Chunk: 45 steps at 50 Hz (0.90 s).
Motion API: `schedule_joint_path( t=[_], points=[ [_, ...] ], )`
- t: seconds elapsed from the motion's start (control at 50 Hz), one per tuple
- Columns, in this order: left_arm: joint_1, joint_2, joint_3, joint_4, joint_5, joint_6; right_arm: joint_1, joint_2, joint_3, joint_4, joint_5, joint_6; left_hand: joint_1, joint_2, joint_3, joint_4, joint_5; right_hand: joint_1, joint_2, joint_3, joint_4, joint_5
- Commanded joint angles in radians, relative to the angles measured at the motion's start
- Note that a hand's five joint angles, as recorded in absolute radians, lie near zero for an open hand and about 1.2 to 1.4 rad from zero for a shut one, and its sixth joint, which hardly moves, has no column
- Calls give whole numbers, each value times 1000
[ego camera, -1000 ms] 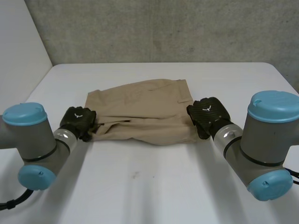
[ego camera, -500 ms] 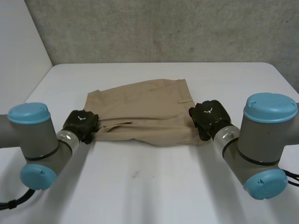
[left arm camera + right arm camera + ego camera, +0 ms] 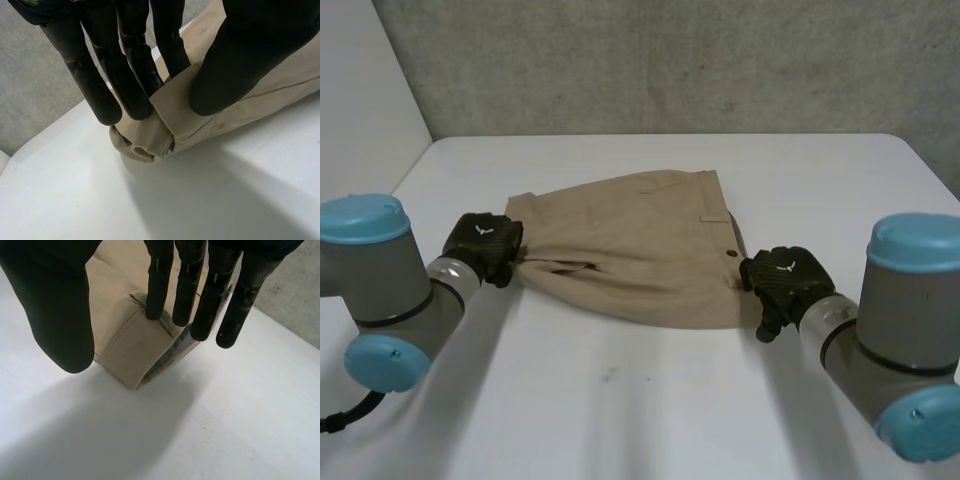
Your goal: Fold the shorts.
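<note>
Since before, the right robot hand (image 3: 785, 285) has drawn nearer and rightward, the left robot hand (image 3: 485, 248) farther, stretching the shorts (image 3: 630, 250) across the middle of the tabletop (image 3: 640, 420). Each pinches a near corner; more pull could slip a thin grip free.

The head camera sits high on the near side of the shorts (image 3: 640, 245), facing forward and down across the table (image 3: 650, 400) to the wall (image 3: 670, 60) beyond them. The left wrist camera looks close along the left hand (image 3: 125, 60) at the shorts' left end. The right wrist camera, equally near, looks along the right hand (image 3: 220, 280) at their right end. All three views share the shorts and table.
</note>
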Motion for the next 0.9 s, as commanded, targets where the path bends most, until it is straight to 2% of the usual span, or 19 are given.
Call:
schedule_joint_path(
  t=[0.02,0.2,0.38,0.4,0.48,0.62,0.7,0.78,0.9],
  points=[
    [-4,-2,2,0,0,-8,15,13,40,-132,1,-35,280,223,210,204,256,160,70,77,80,73],
    [-1,1,3,-14,1,-9,15,128,-30,-136,3,-90,280,223,210,204,256,160,70,77,80,73],
    [7,3,6,-14,1,-9,15,182,-78,-136,0,-95,280,223,210,204,256,198,108,115,118,111],
    [7,3,6,-14,1,-9,15,186,-83,-136,0,-97,280,223,210,204,256,233,143,150,153,146],
    [6,4,6,-16,1,-11,15,200,-106,-138,3,-97,280,223,210,204,256,831,741,748,751,744],
    [2,48,6,-69,4,-41,14,177,-141,-127,9,-95,280,223,210,204,256,867,776,783,786,779],
    [1,113,5,-144,6,-43,1,88,-132,-115,9,-92,280,223,210,204,256,867,776,783,786,779],
    [-2,205,-6,-259,7,-41,1,-28,-126,-40,1,-100,280,223,210,204,256,867,776,783,786,779],
    [-4,344,-61,-459,12,-35,0,-102,-161,316,-45,-230,280,223,210,204,256,867,776,783,786,779]
  ],
)
